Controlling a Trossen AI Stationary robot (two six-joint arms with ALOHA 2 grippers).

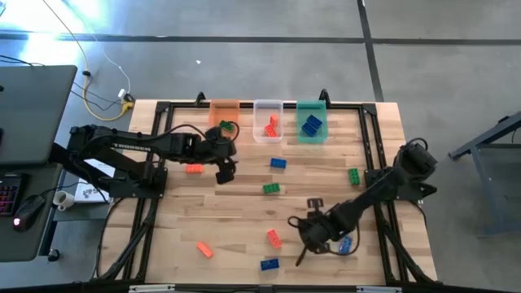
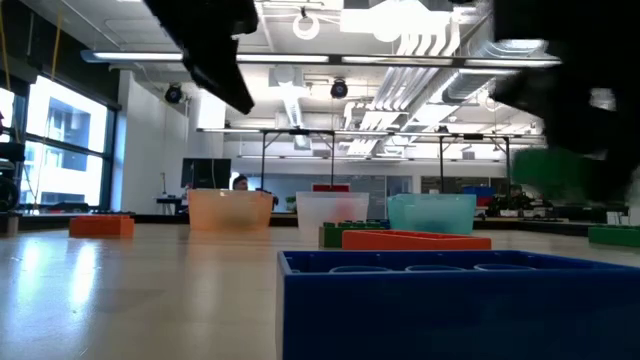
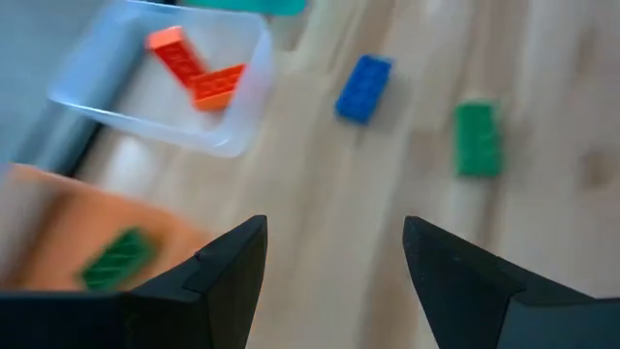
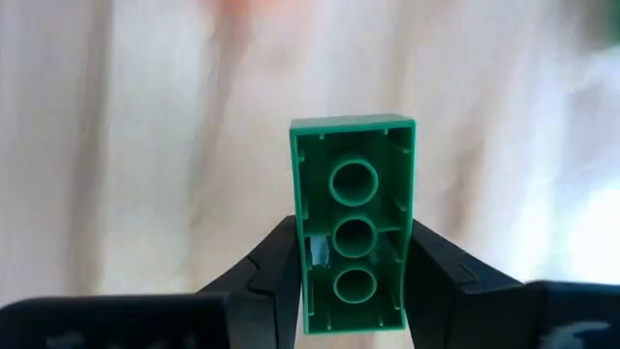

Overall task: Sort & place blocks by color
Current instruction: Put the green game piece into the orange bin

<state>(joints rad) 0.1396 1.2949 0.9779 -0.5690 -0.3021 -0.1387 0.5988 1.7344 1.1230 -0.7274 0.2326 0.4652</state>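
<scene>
At five o'clock on the wooden surface [image 1: 244, 212]: right gripper [image 4: 354, 291], jaws clamped on a green studded plastic brick [image 4: 354, 218].
Left gripper [image 3: 334, 262]: jaws wide, empty, near the translucent orange tub [image 1: 225, 111].

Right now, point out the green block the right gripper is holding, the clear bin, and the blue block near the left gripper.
green block [image 4: 354, 236], right wrist view, hollow underside.
clear bin [image 3: 223, 139], left wrist view, near wall.
blue block [image 3: 364, 88], left wrist view, studded top.
</scene>
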